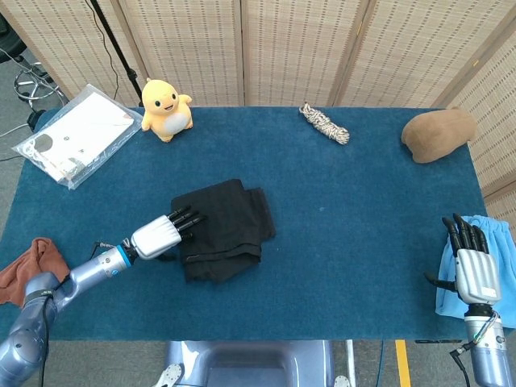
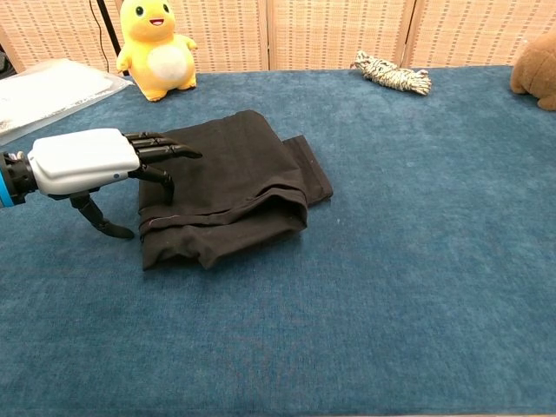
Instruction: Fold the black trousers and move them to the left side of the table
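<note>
While the black trousers (image 1: 223, 228) lie folded in a thick bundle left of the middle of the blue table (image 1: 347, 242), the left hand (image 1: 159, 235) reaches over their left edge, fingers (image 2: 165, 153) stretched out and apart above the cloth, thumb hanging down beside the bundle, holding nothing. Whether the fingers touch the fabric I cannot tell. At the table's right edge the right hand (image 1: 472, 266) is held level with fingers spread and empty, in front of a light blue cloth (image 1: 500, 242).

Blue carpeted worktop (image 1: 339, 242) carries folded black trousers (image 1: 226, 227), yellow plush duck (image 1: 165, 107), rope bundle (image 1: 325, 123), brown plush (image 1: 436, 134), plastic bag (image 1: 74, 135)
</note>
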Available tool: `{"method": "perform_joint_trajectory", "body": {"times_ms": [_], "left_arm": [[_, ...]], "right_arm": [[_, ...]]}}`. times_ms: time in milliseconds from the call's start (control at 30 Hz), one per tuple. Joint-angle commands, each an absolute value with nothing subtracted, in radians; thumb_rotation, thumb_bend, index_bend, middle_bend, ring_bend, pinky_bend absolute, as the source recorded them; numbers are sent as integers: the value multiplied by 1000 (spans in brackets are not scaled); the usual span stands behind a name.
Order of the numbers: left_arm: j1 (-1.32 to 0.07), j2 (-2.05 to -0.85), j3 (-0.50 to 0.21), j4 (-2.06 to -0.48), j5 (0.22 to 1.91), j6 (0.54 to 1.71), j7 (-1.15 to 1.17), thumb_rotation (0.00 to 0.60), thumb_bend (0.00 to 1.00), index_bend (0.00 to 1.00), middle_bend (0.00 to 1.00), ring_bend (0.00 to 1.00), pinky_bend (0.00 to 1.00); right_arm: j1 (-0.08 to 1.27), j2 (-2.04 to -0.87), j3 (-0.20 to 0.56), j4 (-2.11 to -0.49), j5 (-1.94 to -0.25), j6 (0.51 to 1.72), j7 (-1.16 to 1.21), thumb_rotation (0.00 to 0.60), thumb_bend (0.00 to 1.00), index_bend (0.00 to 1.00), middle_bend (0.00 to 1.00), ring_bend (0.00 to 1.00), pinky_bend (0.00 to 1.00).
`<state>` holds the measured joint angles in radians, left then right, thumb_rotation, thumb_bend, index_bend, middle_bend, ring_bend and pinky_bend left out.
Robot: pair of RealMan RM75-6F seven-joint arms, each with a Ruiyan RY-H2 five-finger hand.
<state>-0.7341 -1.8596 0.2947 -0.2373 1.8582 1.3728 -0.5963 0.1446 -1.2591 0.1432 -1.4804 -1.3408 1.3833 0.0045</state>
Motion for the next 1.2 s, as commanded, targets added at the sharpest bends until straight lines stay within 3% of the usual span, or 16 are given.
{"method": "perform_joint_trajectory", "body": {"times_ms": [33, 533, 633, 700, 800, 867, 1200], "left_arm": [[-734, -1854, 290, -239, 1855, 1382, -588, 515, 37, 5, 0, 0, 61], [-750, -1895, 271, -240, 1841, 1355, -561, 523, 37, 5, 0, 0, 61], [-758, -1899, 266, -244, 1838, 1350, -564, 555, 47, 6, 0, 0, 62], [-761, -1902, 264, -245, 1837, 1350, -565, 591, 134, 25, 0, 0, 61], [-763, -1904, 265, -244, 1838, 1351, -567, 600, 302, 64, 0, 0, 62], [-765, -1906, 267, -240, 1840, 1344, -560, 600, 353, 72, 0, 0, 62], [-769, -1927, 254, -227, 1829, 1344, -542, 600, 370, 130, 0, 6, 103]], "right_arm": [[145, -1259, 143, -1481, -1341, 1384, 3, 600, 0, 0, 0, 0, 0], [146, -1260, 141, -1485, -1342, 1382, 0, 600, 0, 0, 0, 0, 0], [146, -1259, 141, -1486, -1343, 1382, 1, 600, 0, 0, 0, 0, 0], [145, -1258, 141, -1488, -1343, 1382, 3, 600, 0, 0, 0, 0, 0], [145, -1256, 142, -1489, -1341, 1382, 4, 600, 0, 0, 0, 0, 0], [145, -1256, 142, -1488, -1341, 1381, 4, 600, 0, 0, 0, 0, 0], [146, -1256, 142, -1490, -1341, 1379, 4, 600, 0, 0, 0, 0, 0]]}}
